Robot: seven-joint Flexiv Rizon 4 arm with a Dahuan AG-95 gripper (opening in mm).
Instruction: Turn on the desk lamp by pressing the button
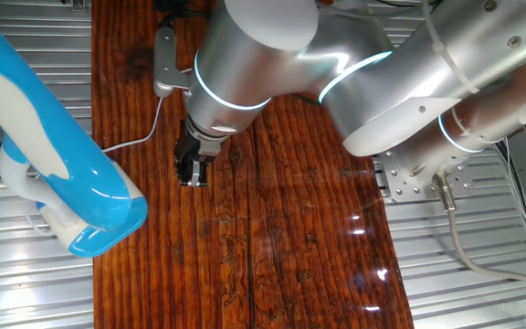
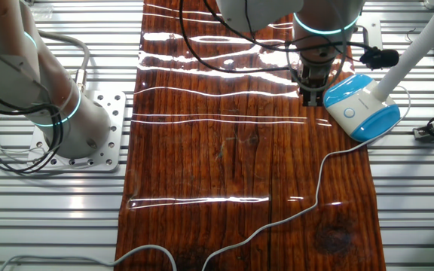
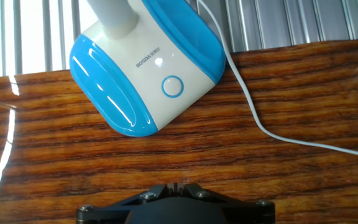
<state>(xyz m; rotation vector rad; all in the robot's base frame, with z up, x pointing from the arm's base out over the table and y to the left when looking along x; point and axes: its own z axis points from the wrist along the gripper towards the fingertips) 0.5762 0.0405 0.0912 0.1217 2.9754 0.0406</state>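
The desk lamp (image 2: 362, 109) is set at the edge of the wooden worktop (image 2: 232, 165), its blue-and-white base partly overhanging onto the ribbed metal surface (image 2: 413, 196) beside it. The base is turned so that its flat top faces upward, which leaves the round button (image 3: 172, 86) exposed and reachable from above. In the hand view the button is seen ringed in blue on the white panel, just beneath a small printed label. The white neck is carried away from the base toward the outer side, so the head is kept clear of the button.

The claw (image 2: 310, 89) is held low over the worktop just beside the base, apart from it and not yet over the button. From this stance a short move toward the button, then a push down, is judged to be what is called for. The claw is closed: its dark tips are shown together in the hand view, though they are small and shadowed in the fixed views.

The thin white cord (image 3: 253, 112) is trailed from the base across the wood, passing beside the button's side of the base. It is judged unlikely to obstruct a press from above. Nothing else is seen between claw and button. A second arm's mounting plate (image 2: 100, 132) is fixed well apart.
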